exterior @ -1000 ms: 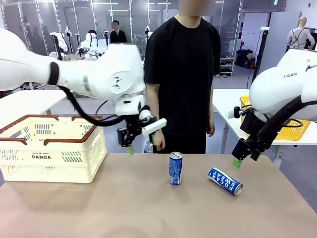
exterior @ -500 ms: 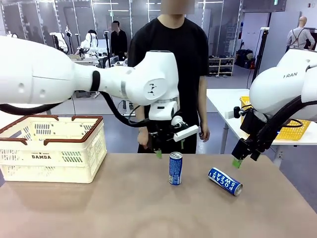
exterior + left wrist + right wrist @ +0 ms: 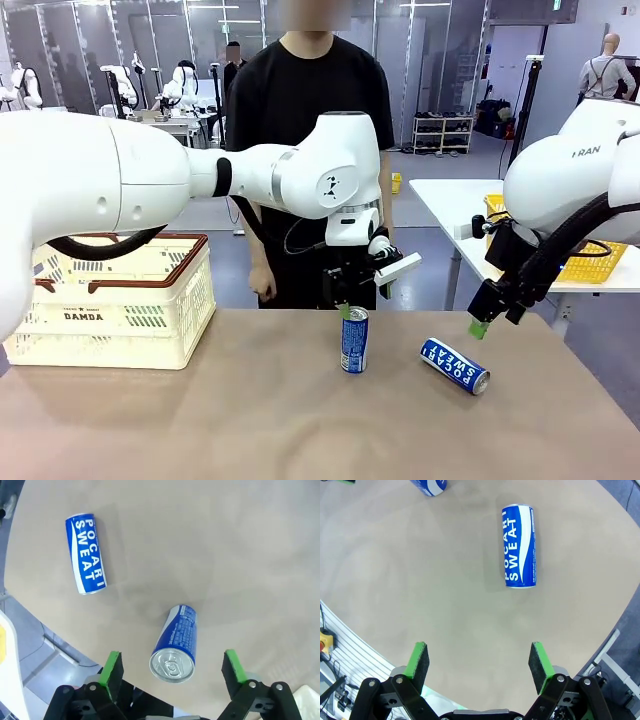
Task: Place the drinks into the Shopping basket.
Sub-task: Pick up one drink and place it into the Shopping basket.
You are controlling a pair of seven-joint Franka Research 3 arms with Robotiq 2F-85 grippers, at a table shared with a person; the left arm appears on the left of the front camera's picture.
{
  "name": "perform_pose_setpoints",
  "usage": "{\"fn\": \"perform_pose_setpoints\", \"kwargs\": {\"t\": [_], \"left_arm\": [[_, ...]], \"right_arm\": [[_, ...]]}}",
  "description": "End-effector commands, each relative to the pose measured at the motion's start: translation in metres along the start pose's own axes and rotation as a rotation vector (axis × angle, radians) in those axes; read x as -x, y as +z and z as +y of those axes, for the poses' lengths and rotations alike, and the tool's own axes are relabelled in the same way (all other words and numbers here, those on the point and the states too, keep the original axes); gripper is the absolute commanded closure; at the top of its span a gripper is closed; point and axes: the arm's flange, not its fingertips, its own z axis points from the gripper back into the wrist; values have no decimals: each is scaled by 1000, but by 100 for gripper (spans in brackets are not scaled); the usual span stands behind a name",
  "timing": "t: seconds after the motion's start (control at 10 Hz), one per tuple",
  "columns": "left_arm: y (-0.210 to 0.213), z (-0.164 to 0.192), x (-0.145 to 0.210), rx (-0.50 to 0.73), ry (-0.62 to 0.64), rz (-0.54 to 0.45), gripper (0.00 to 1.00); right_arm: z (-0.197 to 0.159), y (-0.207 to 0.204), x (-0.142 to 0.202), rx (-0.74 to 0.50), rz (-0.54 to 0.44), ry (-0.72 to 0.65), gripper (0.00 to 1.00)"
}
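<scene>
change: left fingers [image 3: 112, 669] swung over from the basket side, now spread wide around top of upright blue can [image 3: 176, 645], not gripping | right fingers [image 3: 420, 666] apart, empty, lying can [image 3: 519, 547] ahead of them on tabletop [image 3: 420, 580] | Shopping basket [image 3: 110, 300] well off from both | meaning: first grasp looks imminent, both cans still to be binned

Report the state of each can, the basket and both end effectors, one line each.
Standing blue can: upright on the table, not gripped.
Lying blue can: on its side on the table, untouched.
Shopping basket: upright on the table, apart from both cans.
Left end effector: open, holding nothing, just above the standing blue can.
Right end effector: open, holding nothing, above the table near the lying blue can.
</scene>
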Motion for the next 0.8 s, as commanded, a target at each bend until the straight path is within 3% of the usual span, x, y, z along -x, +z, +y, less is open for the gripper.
{"fn": "perform_pose_setpoints", "kwargs": {"t": [0.0,0.1,0.7], "left_arm": [[3,13,5,30,4,43,0],[0,0,0,0,0,0,0],[-15,6,8,4,-17,7,0]], "right_arm": [[-2,1,1,5,7,7,0],[-2,1,1,5,7,7,0],[-2,1,1,5,7,7,0]]}}
